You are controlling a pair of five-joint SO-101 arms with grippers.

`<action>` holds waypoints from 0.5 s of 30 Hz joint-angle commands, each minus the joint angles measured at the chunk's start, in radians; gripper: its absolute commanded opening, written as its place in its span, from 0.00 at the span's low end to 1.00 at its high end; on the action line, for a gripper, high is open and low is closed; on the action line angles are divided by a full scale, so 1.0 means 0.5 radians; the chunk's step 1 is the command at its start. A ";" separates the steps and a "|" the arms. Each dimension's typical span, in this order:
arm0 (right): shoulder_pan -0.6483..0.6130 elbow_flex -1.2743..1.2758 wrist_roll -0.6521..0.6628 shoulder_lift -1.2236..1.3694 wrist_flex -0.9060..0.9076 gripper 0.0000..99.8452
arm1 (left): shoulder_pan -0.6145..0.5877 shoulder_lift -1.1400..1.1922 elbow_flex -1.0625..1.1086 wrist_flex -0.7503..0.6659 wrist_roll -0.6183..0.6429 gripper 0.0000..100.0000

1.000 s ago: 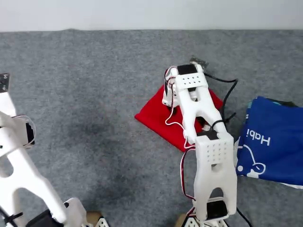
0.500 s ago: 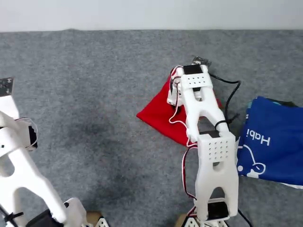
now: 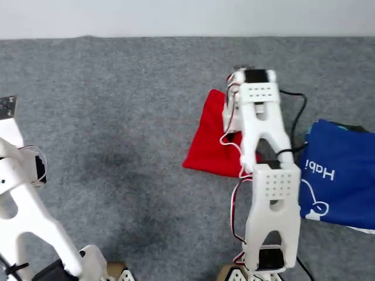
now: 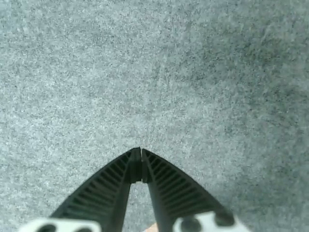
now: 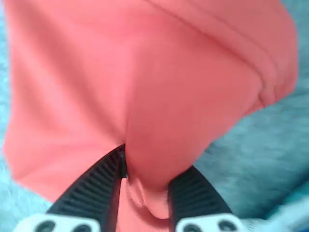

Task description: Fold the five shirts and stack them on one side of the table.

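Both right claw [image 5: 147,166], pinching the red shirt [image 5: 145,72], and left claw [image 4: 141,153], pressed together, point downward.

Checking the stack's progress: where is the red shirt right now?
In the high view the red shirt sits right of centre, just left of the blue shirt, pinched in the right gripper.

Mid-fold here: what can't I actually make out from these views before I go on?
Right wrist view: the right claw pinches the red shirt, but the cloth is too close to tell which part of it.
High view: the right arm covers the red shirt's right side and the grip point.
High view: the blue shirt is cut off by the right edge; how many shirts lie under it is unclear.
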 commanded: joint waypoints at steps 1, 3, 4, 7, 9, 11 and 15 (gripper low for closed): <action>0.097 0.092 0.141 -0.431 0.091 0.01 | 0.000 -0.068 -0.017 0.040 -0.025 0.00; 0.103 0.233 0.227 -0.631 0.091 0.01 | 0.000 -0.068 -0.017 0.040 -0.025 0.00; 0.103 0.316 0.270 -0.732 0.091 0.01 | 0.000 -0.068 -0.017 0.040 -0.025 0.00; 0.097 0.555 0.338 -1.045 0.091 0.01 | 0.000 -0.064 -0.017 0.040 -0.025 0.00; 0.106 0.690 0.341 -1.250 0.087 0.01 | 0.000 -0.064 -0.017 0.040 -0.025 0.00; 0.121 0.807 0.356 -1.444 0.087 0.01 | 0.000 -0.064 -0.017 0.040 -0.025 0.00; 0.241 0.979 0.482 -1.800 0.087 0.01 | 0.000 -0.064 -0.017 0.040 -0.025 0.00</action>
